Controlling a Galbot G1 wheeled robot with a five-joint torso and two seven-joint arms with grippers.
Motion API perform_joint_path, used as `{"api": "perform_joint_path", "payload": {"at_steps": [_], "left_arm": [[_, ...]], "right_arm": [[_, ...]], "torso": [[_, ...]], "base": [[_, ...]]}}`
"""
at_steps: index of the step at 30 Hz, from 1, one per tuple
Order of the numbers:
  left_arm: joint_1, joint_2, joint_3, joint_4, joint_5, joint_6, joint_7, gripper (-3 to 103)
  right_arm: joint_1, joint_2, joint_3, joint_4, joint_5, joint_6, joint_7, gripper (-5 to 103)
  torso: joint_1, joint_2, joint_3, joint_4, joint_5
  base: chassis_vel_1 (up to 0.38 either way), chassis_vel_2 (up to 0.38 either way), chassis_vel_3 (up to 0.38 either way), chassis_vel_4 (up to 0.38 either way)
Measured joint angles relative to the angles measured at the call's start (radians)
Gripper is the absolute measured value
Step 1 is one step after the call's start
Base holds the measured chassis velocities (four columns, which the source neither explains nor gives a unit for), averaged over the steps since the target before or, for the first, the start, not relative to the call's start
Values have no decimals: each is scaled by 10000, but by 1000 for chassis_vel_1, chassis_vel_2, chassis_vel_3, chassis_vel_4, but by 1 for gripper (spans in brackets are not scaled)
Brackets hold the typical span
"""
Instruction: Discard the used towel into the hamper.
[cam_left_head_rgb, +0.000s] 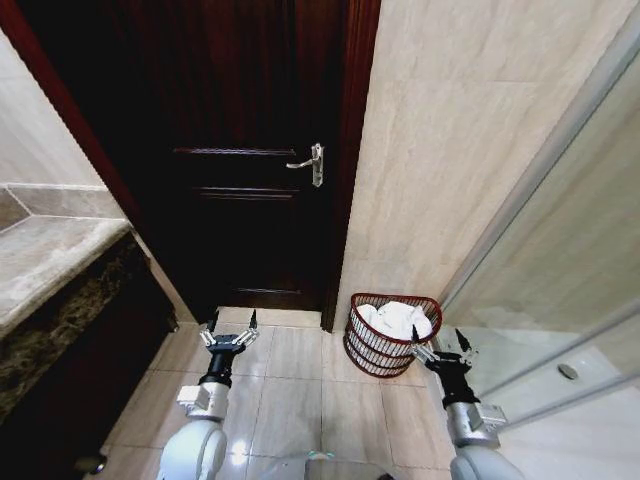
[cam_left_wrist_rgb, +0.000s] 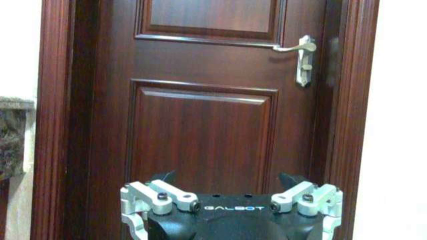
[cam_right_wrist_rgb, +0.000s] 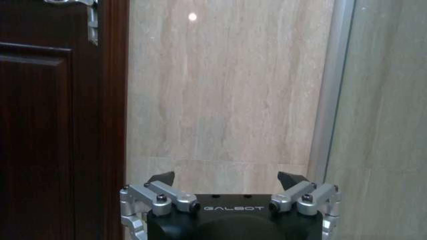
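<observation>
- The hamper (cam_left_head_rgb: 394, 335), a small round dark red-brown wire basket, stands on the tiled floor (cam_left_head_rgb: 290, 390) against the beige wall, just beside the dark wooden door (cam_left_head_rgb: 240, 150) and its frame.
- The white towel (cam_left_head_rgb: 397, 320) lies bundled inside the hamper, its folds heaped about level with the rim; none of it appears to hang over the wire.
- The right gripper (cam_left_head_rgb: 443, 346) hovers just beside the hamper's rim on the shower-glass side, fingers spread wide and holding nothing; its wrist camera looks at the bare wall and the metal edge of the glass panel (cam_right_wrist_rgb: 383, 125).
- The left gripper (cam_left_head_rgb: 231, 327) hangs low over the floor in front of the door, well apart from the hamper, likewise wide open and empty.
- Judged from this, the drop looks done and the step in hand is clearing the arm away from the hamper.
- To do that well, the right arm should lift up and back, not sideways: the fingertips sit close to the rim, and a light wire basket would likely tip or slide if hooked.
- The fingers are best left open while retreating, so no fold of towel gets pinched and pulled back out.
- The glass panel stands near on that side, so the elbow needs room there.
</observation>
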Motion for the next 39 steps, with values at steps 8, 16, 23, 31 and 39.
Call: {"api": "perform_joint_path", "payload": {"at_steps": [8, 16, 23, 31, 39], "left_arm": [[96, 66, -15, -204, -2, -17, -41, 100], [284, 13, 8, -327, 61, -141, -45, 100], [376, 11, -22, -473, 58, -204, -47, 100], [451, 67, -44, -673, 16, -169, -124, 100], [407, 346, -279, -796, -297, 42, -142, 100]], "right_arm": [[-67, -2, -37, 168, -37, 54, 34, 100], [-166, -5, 38, 460, -26, 12, 47, 100], [-268, -8, 42, 654, -23, 2, 53, 100], [-262, 23, 114, 771, -11, -37, 58, 100], [-244, 96, 402, 811, 69, -59, 35, 100]], "torso": [[163, 355, 190, 0, 0], [323, 746, 424, 0, 0], [462, 1064, 603, 0, 0], [615, 1416, 802, 1, 0], [790, 1806, 1016, 0, 0]], "base": [[0, 0, 0, 0], [0, 0, 0, 0], [0, 0, 0, 0], [0, 0, 0, 0], [0, 0, 0, 0]]}}
